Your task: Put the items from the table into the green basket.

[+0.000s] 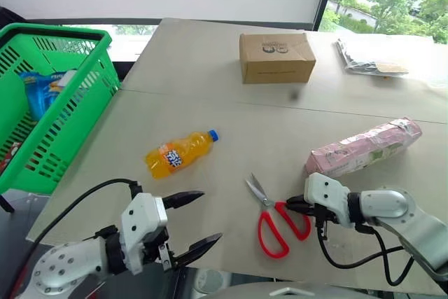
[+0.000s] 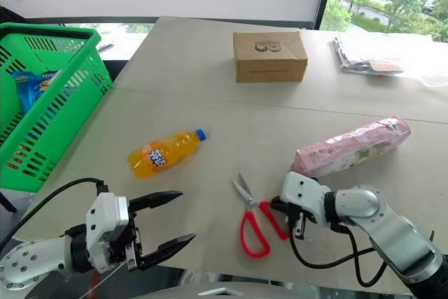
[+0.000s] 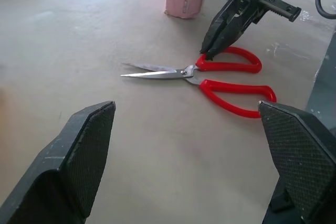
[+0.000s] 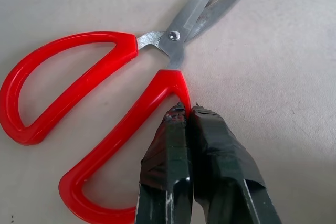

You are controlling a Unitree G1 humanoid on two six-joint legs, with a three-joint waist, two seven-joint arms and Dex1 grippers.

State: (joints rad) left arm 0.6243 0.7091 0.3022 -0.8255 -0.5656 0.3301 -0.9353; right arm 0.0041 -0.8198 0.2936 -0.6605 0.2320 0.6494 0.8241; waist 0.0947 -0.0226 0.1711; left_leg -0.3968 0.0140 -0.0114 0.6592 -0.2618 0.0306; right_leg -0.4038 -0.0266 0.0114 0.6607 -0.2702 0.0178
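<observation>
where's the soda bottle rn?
The soda bottle lies on its side on the table, left of centre in the head views, between the green basket and the red scissors.

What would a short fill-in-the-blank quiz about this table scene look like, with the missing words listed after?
1. The handles of the scissors are coloured ____.
2. The orange soda bottle lies on its side on the table and has a ____ cap.
3. The right gripper, jaws shut, has its tips at the scissors' ____.
4. The left gripper has its jaws ____ and holds nothing.

Missing words: red; blue; handle; open
</observation>
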